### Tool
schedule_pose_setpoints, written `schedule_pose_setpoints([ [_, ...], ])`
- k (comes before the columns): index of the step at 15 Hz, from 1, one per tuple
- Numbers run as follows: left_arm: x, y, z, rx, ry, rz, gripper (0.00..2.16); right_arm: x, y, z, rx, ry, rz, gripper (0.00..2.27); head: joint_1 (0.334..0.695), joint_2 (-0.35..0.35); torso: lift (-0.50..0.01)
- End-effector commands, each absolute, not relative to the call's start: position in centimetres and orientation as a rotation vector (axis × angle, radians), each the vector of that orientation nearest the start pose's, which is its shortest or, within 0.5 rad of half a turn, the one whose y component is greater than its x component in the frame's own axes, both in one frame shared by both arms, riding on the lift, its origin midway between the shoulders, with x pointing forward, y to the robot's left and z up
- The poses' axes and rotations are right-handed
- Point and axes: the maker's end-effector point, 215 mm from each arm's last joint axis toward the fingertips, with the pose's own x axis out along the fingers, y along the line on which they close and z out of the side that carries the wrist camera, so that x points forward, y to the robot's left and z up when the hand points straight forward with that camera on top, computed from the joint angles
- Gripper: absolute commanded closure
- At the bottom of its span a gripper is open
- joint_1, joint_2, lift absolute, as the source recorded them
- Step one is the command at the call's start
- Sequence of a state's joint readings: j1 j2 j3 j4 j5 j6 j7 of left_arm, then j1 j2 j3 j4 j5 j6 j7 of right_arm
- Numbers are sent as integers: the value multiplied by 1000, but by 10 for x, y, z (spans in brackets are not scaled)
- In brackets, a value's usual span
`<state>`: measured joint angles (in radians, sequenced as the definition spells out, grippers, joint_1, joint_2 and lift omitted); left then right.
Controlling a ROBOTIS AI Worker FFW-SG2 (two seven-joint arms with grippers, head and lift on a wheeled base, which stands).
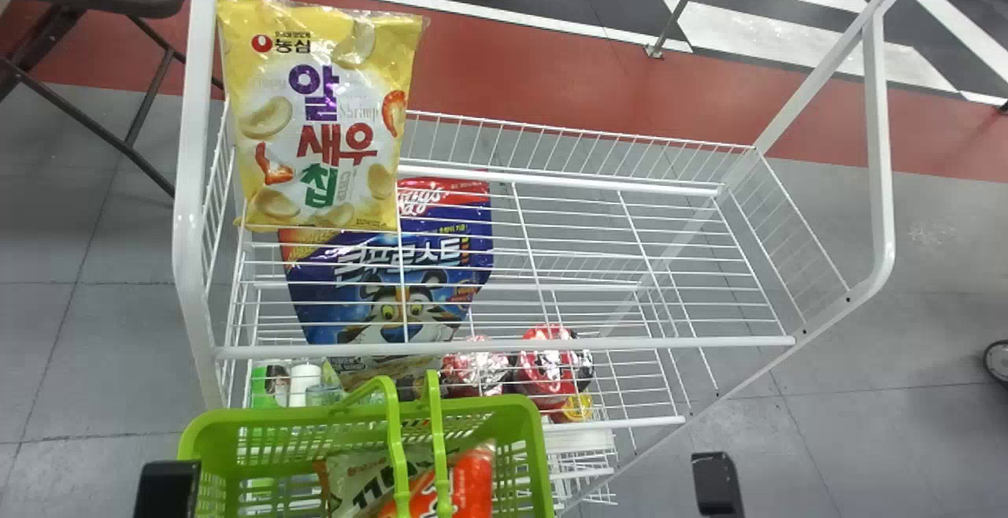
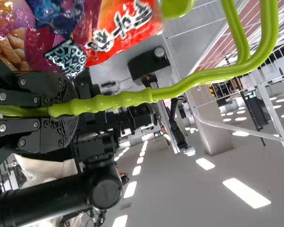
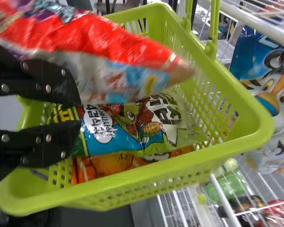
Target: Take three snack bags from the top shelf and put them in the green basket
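Snack bags (image 1: 354, 480) overlapping, green basket (image 1: 299, 417) (cropped in head view)

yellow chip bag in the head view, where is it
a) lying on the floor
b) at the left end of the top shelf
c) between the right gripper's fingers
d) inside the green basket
b: the yellow chip bag stands at the left end of the white wire top shelf, above and beyond the green basket.
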<state>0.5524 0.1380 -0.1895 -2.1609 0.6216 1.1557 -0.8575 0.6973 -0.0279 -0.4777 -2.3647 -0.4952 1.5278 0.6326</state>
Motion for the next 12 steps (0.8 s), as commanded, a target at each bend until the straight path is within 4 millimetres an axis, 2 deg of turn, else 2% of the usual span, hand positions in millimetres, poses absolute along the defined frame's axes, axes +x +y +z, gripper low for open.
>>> schedule_pose_setpoints([
  [1, 157, -65, -387, -912, 953, -1298, 1224, 214, -222, -462, 573, 1013, 382, 53, 695, -350, -44],
  [4, 156, -65, -387, -912, 955, -1297, 1224, 276, -247, -416, 379, 711, 380, 53, 695, -350, -44],
  [6, 155, -65, -388, -914, 957, -1296, 1224, 302, -252, -379, 306, 533, 400, 53, 695, -350, -44],
  [7, 155, -66, -388, -916, 956, -1296, 1224, 314, -251, -355, 264, 421, 418, 56, 695, -350, -44],
  [10, 155, -65, -389, -917, 959, -1294, 1224, 325, -242, -285, 163, 113, 446, 63, 695, -350, -44],
  [12, 156, -65, -388, -915, 956, -1295, 1224, 329, -237, -274, 170, 64, 383, 66, 695, -350, -44],
])
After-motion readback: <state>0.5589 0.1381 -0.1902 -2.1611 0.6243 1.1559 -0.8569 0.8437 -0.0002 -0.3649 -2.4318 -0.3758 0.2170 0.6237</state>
